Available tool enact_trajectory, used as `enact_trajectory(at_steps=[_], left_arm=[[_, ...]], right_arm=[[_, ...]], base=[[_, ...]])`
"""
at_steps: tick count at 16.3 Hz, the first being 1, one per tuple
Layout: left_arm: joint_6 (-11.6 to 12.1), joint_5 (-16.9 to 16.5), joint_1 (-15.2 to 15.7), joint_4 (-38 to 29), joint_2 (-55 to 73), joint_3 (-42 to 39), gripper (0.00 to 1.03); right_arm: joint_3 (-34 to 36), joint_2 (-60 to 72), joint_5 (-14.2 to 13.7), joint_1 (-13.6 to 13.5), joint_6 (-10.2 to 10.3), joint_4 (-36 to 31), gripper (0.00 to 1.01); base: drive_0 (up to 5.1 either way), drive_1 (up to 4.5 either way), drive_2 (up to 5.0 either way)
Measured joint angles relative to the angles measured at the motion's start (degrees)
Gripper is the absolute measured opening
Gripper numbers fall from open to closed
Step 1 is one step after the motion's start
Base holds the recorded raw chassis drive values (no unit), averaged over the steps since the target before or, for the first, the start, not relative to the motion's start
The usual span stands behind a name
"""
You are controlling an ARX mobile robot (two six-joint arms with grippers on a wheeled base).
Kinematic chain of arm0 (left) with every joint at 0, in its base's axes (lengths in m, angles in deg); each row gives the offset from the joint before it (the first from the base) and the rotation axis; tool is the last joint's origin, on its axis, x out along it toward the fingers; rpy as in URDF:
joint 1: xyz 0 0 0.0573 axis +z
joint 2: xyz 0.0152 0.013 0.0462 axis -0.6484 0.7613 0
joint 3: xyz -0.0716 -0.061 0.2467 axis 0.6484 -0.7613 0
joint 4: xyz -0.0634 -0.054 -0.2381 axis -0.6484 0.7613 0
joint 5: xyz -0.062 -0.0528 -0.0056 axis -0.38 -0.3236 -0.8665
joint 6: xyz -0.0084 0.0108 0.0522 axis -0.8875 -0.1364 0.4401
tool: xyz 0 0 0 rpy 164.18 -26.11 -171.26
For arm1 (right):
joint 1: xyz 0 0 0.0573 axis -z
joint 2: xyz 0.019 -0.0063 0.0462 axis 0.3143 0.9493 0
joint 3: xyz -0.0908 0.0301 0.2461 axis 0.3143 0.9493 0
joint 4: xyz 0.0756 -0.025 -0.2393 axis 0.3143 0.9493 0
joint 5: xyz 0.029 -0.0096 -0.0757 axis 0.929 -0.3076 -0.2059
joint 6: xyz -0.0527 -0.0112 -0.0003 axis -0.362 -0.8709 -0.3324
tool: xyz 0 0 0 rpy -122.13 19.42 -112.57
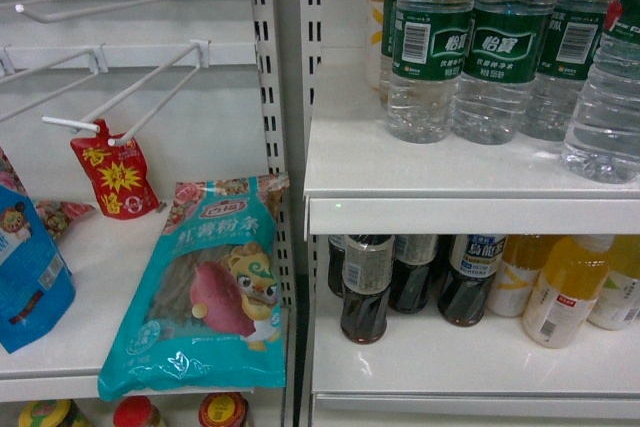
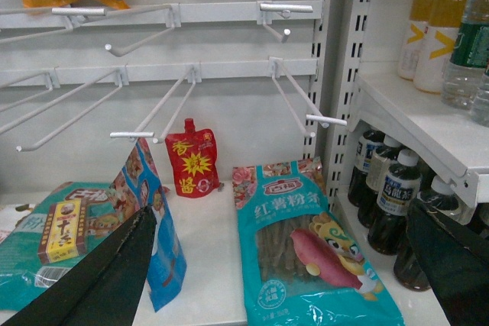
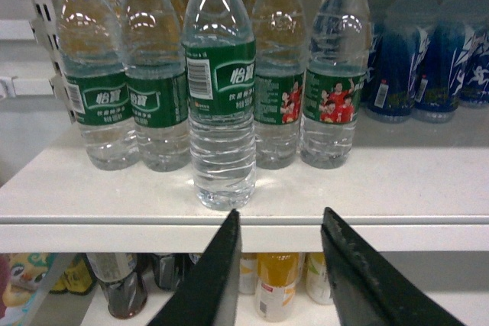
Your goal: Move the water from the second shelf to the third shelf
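A row of clear ribbed plastic water bottles with green wrap labels (image 3: 160, 89) stands upright on the white upper shelf (image 1: 400, 172), and one such bottle (image 3: 221, 97) stands alone before the row, nearer the shelf's front edge. To the right of the row stand blue-labelled bottles (image 3: 416, 62). On the lower shelf beneath, dark drink bottles (image 1: 366, 287) stand left of the yellow juice bottles (image 1: 565, 287). Left of the slotted white upright (image 1: 265, 67), a teal noodle packet (image 1: 205, 292) lies on a white shelf, with a small red spouted pouch (image 1: 112, 172) behind it and white wire hooks (image 1: 125, 97) above.

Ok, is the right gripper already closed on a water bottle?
No, the right gripper hangs open in front of the shelf edge, short of the nearest water bottle, holding nothing.
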Motion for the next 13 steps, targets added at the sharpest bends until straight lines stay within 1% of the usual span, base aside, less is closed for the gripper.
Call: enact_trajectory(at_steps=[1,2,7,11,12,13], left_arm=[[0.0,0.0,0.0,0.0,0.0,0.0,0.98],[0.0,0.0,0.0,0.0,0.0,0.0,0.98],[0.0,0.0,0.0,0.0,0.0,0.0,0.98],[0.0,0.0,0.0,0.0,0.0,0.0,0.98],[0.0,0.0,0.0,0.0,0.0,0.0,0.98],[0.0,0.0,0.0,0.0,0.0,0.0,0.98]], right_arm=[[0.9,-2.1,0.0,0.0,0.0,-0.2,0.23],[3.4,-5.0,0.0,0.0,0.1,1.0,0.02],[6.4,-11.3,0.0,0.0,0.2,4.0,0.02],[7.4,-15.0,0.0,0.0,0.2,6.4,0.02],[8.3,-15.7,0.0,0.0,0.2,5.4,0.02],[9.0,-17.1,0.0,0.0,0.2,6.8,0.02]], base=[[0.0,0.00,0.0],[0.0,0.00,0.0],[0.0,0.00,0.0],[0.0,0.00,0.0],[0.0,0.00,0.0],[0.0,0.00,0.0]])
